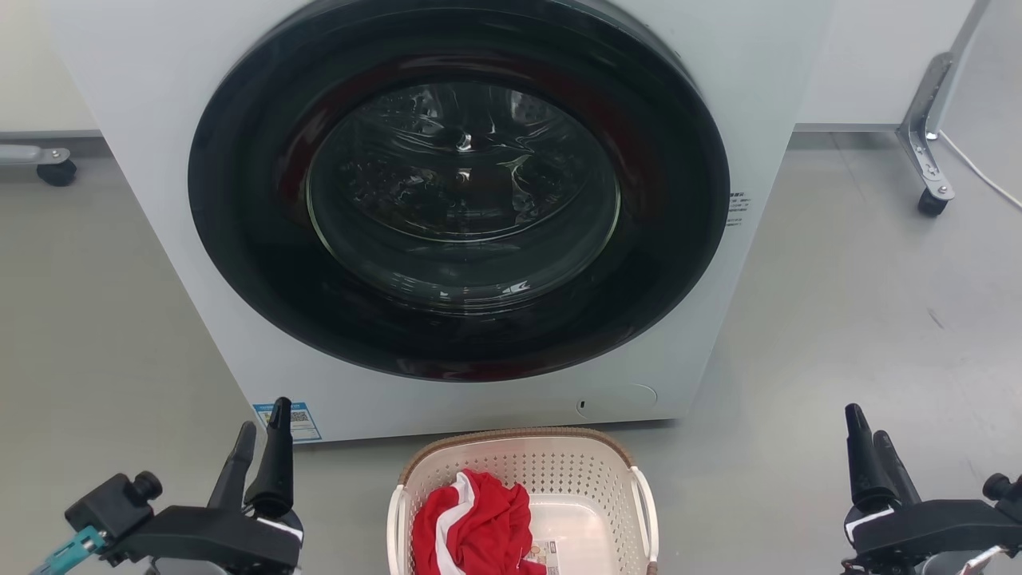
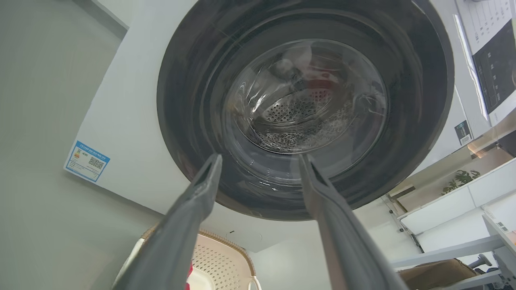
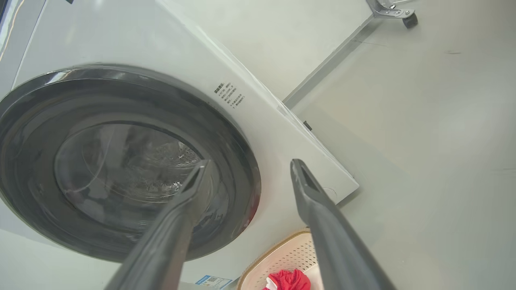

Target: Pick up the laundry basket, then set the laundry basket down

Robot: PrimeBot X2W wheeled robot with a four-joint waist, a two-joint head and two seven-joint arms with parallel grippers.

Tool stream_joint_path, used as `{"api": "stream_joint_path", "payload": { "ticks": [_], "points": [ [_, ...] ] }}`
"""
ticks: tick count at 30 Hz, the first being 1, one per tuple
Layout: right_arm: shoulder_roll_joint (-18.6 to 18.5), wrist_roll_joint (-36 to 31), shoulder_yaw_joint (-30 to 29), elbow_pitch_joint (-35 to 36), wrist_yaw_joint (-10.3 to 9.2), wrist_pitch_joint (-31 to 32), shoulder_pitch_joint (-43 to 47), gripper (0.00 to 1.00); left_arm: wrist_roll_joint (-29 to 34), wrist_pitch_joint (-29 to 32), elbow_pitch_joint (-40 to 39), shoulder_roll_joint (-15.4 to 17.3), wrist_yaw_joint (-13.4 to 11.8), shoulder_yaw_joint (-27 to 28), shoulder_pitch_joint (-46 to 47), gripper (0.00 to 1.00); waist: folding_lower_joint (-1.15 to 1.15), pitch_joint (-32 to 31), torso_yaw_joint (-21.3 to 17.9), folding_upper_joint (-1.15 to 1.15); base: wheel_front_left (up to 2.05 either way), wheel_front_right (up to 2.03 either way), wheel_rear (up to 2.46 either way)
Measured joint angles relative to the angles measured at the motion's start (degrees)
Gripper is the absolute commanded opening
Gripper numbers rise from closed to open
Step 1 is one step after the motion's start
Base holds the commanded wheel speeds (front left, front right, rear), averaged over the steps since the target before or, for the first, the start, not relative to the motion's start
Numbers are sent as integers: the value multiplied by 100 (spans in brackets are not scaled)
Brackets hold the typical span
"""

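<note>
Left hand: low on the left in the head view, with its 2 dark fingers pointing up. In its own wrist view the fingers are spread wide with nothing between them, so it is released.
Right hand: low on the right in the head view, fingers up too. Its own wrist view shows the 2 fingers apart and holding nothing, so it is released.
Laundry basket: sits on the floor between the 2 hands, well apart from both. It is cream with lots of little holes, a brown rim and a white loop handle on each side.
Inside the basket: a red and white cloth is bunched up on the left side. A small sticker is on the bottom beside it.
Floor: grey and smooth.
Washing machine: big and white, right behind the basket.
Door: round and black with glass in the middle, closed. A shiny drum shows through the glass.
Blue sticker: at the low left corner of the machine front.
Far back: a metal leg with a small black wheel on the right, and another wheel on the left.
</note>
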State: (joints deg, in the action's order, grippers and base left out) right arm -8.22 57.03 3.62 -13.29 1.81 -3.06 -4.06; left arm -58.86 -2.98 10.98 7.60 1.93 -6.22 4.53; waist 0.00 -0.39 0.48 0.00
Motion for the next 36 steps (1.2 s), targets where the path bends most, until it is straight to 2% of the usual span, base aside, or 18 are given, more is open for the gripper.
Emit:
{"api": "stream_joint_path", "payload": {
  "ticks": [14, 36],
  "points": [
    [-200, -1376, 393, 194, -234, -266, -1, 100, 1280, -276, -274, 132, -223, -359, 3, 100, 0, 10, 9, 0, 0, 0, 0],
    [-294, -2846, 762, 182, -510, -678, 64, 100, 2551, -678, -200, 149, -515, -691, -36, 100, 0, 20, 32, 0, 0, 0, 0]
  ]
}}
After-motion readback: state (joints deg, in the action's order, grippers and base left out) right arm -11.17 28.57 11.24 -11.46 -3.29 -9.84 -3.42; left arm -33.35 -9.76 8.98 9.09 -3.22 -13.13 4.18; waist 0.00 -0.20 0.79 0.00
